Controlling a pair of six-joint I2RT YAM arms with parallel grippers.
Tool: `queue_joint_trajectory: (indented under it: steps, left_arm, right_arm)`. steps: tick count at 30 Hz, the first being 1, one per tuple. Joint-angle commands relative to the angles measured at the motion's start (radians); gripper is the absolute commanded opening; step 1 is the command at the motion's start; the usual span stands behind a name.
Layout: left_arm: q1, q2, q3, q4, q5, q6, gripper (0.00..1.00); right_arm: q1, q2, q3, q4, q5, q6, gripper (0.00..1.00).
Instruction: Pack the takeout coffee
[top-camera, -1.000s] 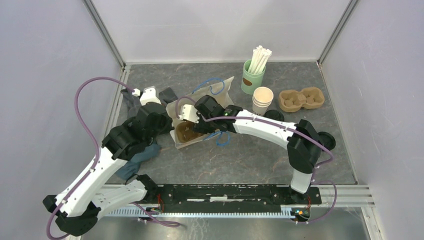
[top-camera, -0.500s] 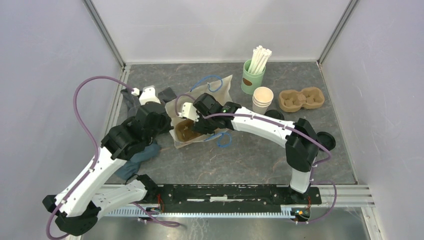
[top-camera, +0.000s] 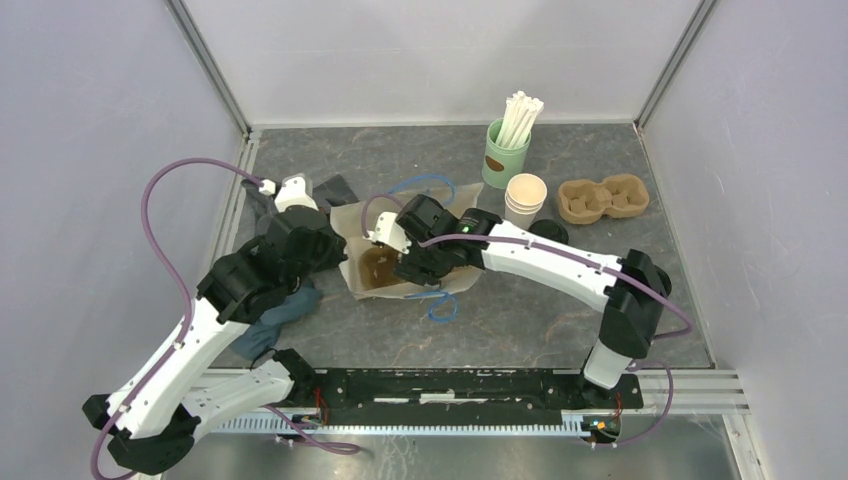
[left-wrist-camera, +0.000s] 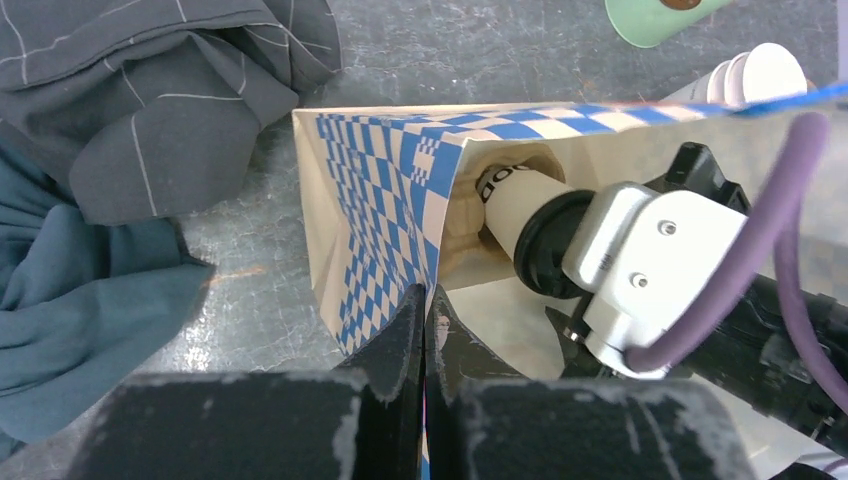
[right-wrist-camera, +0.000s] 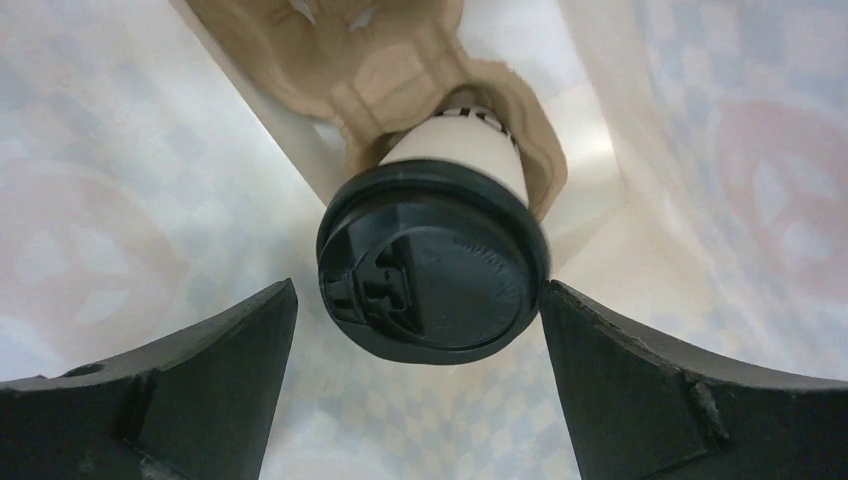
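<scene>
A takeout coffee (right-wrist-camera: 432, 262), a white paper cup with a black lid, sits in a brown pulp carrier (right-wrist-camera: 340, 50) inside the blue-checked paper bag (left-wrist-camera: 380, 200). My right gripper (right-wrist-camera: 418, 290) reaches into the bag's mouth and stands open around the lid. One finger (right-wrist-camera: 660, 380) lies right at the rim; the other is apart from it. My left gripper (left-wrist-camera: 425, 310) is shut on the bag's edge and holds the mouth up. From above, the bag (top-camera: 355, 215) stands upright mid-table, between the left gripper (top-camera: 335, 255) and the right gripper (top-camera: 395, 262). The cup is hidden there.
At the back right stand a stack of lidless white cups (top-camera: 525, 198), a green cup of straws (top-camera: 507, 150) and a second pulp carrier (top-camera: 603, 197). A loose black lid (top-camera: 548, 232) lies by the right arm. Blue and grey cloths (top-camera: 275, 320) lie at the left.
The right gripper's jaws have spread apart off the coffee cup, which now rests in the carrier. The right arm's elbow swung rightward, and the bag shifted a little.
</scene>
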Motion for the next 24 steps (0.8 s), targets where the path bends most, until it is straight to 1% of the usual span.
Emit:
queue_joint_trajectory:
  steps: [1,10,13,17,21,24]
  left_arm:
    - [-0.002,-0.009,0.006,0.043,0.045,-0.047,0.02]
    - [-0.002,0.033,0.006,0.053,0.1,-0.082,0.02]
    - [-0.002,0.035,0.001,0.053,0.104,-0.096,0.02]
    - [-0.002,0.034,-0.009,0.049,0.106,-0.11,0.02]
    - [-0.002,0.044,-0.004,0.05,0.11,-0.113,0.02]
    - [-0.002,0.057,0.008,0.047,0.108,-0.101,0.02]
  right_arm:
    - [0.017,-0.081,-0.001,-0.055,-0.012,0.064,0.98]
    - [0.057,-0.202,0.006,-0.117,0.015,0.133,0.98]
    - [0.061,-0.244,0.043,-0.143,0.016,0.164,0.98]
    - [0.066,-0.319,0.097,-0.151,-0.021,0.194,0.98]
    - [0.066,-0.399,0.129,-0.1,-0.112,0.212,0.86]
    - [0.067,-0.474,0.126,-0.011,-0.141,0.235,0.83]
